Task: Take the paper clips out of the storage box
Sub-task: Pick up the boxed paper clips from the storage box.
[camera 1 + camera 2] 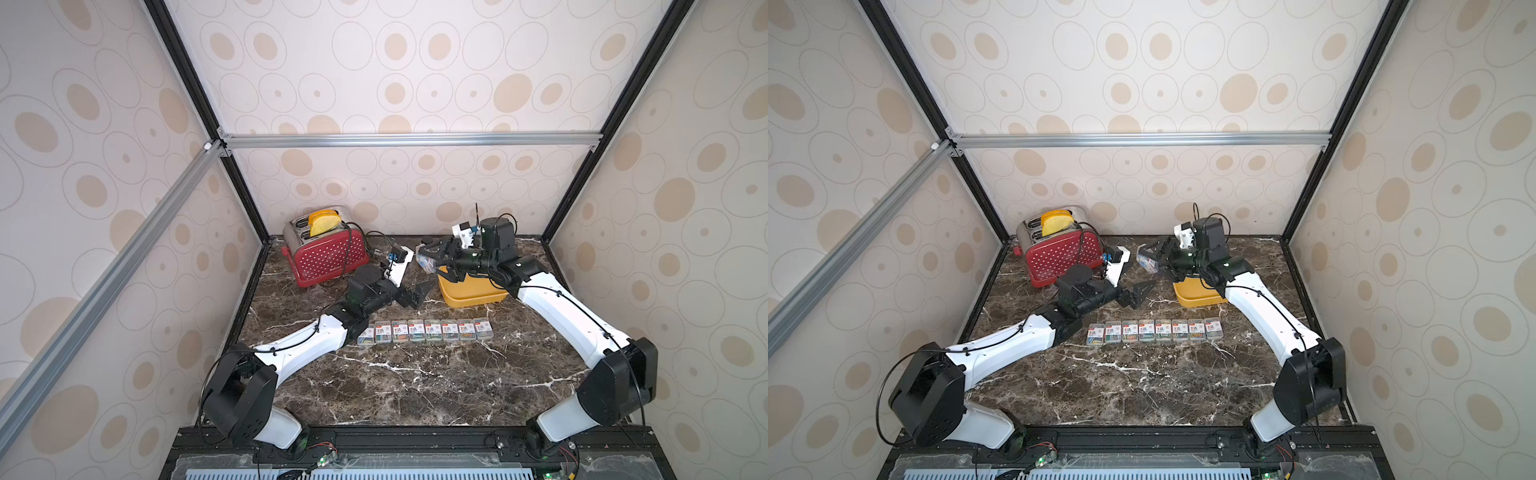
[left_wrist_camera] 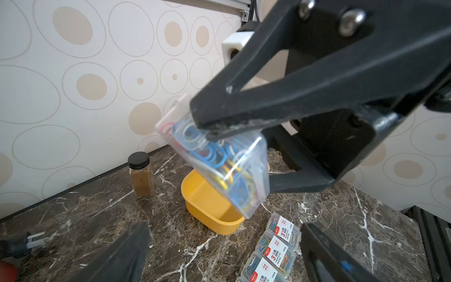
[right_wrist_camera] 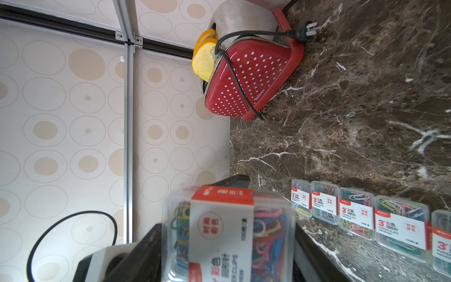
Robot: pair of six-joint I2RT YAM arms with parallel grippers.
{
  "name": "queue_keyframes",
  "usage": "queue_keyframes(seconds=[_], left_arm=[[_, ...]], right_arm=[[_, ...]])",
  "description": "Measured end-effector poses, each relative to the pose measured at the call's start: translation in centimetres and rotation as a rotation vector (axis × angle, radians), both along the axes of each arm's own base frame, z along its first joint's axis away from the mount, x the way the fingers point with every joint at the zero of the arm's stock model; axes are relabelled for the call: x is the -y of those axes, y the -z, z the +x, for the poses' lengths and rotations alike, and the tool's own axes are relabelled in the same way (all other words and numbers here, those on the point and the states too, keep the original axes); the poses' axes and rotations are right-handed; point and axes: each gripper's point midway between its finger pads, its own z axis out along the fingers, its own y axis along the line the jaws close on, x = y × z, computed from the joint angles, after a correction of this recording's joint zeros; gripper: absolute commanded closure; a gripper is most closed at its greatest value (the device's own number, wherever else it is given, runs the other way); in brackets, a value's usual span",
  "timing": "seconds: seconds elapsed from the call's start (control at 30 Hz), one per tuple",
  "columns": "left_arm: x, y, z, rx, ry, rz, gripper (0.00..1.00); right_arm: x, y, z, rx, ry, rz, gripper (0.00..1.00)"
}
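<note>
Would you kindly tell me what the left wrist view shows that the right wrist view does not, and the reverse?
Only the left wrist view: a brown bottle, the yellow storage box, and the right pincer seen from outside. Only the right wrist view: most of the red toaster, with yellow slices. Both: the held clip case, shut in the right pincer, the row of clip cases, and the marble table.

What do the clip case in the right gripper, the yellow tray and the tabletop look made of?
Clip case: clear, glossy hard plastic; coloured clips show through its walls. Yellow tray: opaque moulded plastic, smooth with a slight sheen, rounded corners. Tabletop: polished dark brown marble look with white veins; real stone or a printed surface, can't tell.
</note>
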Motion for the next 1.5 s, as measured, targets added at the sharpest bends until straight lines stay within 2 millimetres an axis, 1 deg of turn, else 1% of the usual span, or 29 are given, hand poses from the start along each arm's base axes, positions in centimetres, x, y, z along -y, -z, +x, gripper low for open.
queue_keyframes(seconds=[0.2,0.33,0.57,0.67,0.73,0.83,0.87,0.93,1.0,1.03,1.1,1.13,1.17,1.2,1.23,1.3,1.37,1.47,1.5], left_arm=[[-0.2,-0.7,0.4,0.025,-0.024,-0.008,0.01],[-0.3,-1.4,0.6,0.040,-0.034,-0.019,0.02],[-0.1,-2.6,0.7,0.058,-0.034,-0.045,0.05],[-0.1,-3.2,0.8,0.061,-0.036,-0.061,0.11],[-0.1,-3.3,0.8,0.059,-0.037,-0.067,0.19],[0.1,-3.3,0.7,0.052,-0.032,-0.072,0.34],[0.1,-3.3,0.7,0.049,-0.031,-0.073,0.36],[0.1,-3.3,0.7,0.046,-0.034,-0.074,0.36],[0.0,-3.3,0.7,0.043,-0.037,-0.077,0.28],[0.0,-3.2,0.8,0.037,-0.043,-0.080,0.26],[-0.3,-3.0,1.0,0.024,-0.061,-0.084,0.26],[-0.4,-3.0,1.0,0.019,-0.070,-0.086,0.22],[-0.6,-2.9,1.1,0.013,-0.082,-0.085,0.15],[-0.8,-2.9,1.1,0.007,-0.094,-0.084,0.11],[-0.9,-2.8,1.2,-0.003,-0.106,-0.086,0.11],[-1.1,-2.7,1.3,-0.022,-0.119,-0.094,0.19],[-1.1,-2.7,1.2,-0.033,-0.122,-0.100,0.33],[-0.8,-2.7,0.8,-0.051,-0.115,-0.112,0.50],[-0.8,-2.7,0.7,-0.058,-0.116,-0.117,0.54]], right_arm=[[-0.3,0.6,-1.1,-0.012,-0.024,-0.006,0.59],[-0.4,1.1,-1.5,-0.020,-0.032,-0.013,0.59],[-1.2,1.1,-2.4,-0.011,-0.064,-0.019,0.59],[-1.7,1.2,-2.9,-0.005,-0.081,-0.021,0.59],[-1.8,1.2,-3.0,-0.002,-0.085,-0.024,0.60],[-1.9,1.2,-3.0,0.008,-0.081,-0.028,0.59],[-1.8,1.2,-2.9,0.010,-0.078,-0.029,0.59],[-1.8,1.2,-2.9,0.013,-0.076,-0.032,0.59],[-1.8,1.1,-2.9,0.016,-0.074,-0.032,0.59],[-1.7,1.1,-2.9,0.019,-0.073,-0.033,0.59],[-1.7,1.1,-2.9,0.022,-0.072,-0.034,0.60],[-1.7,1.1,-2.9,0.024,-0.072,-0.035,0.60],[-1.7,1.1,-2.9,0.024,-0.071,-0.036,0.59],[-1.7,1.1,-2.9,0.024,-0.070,-0.036,0.59],[-1.7,1.0,-2.9,0.027,-0.071,-0.036,0.59],[-1.7,1.0,-2.8,0.029,-0.069,-0.037,0.60],[-1.7,1.0,-2.8,0.033,-0.066,-0.039,0.59],[-1.8,1.0,-2.8,0.037,-0.068,-0.041,0.59],[-1.8,1.0,-2.8,0.043,-0.070,-0.042,0.59]])
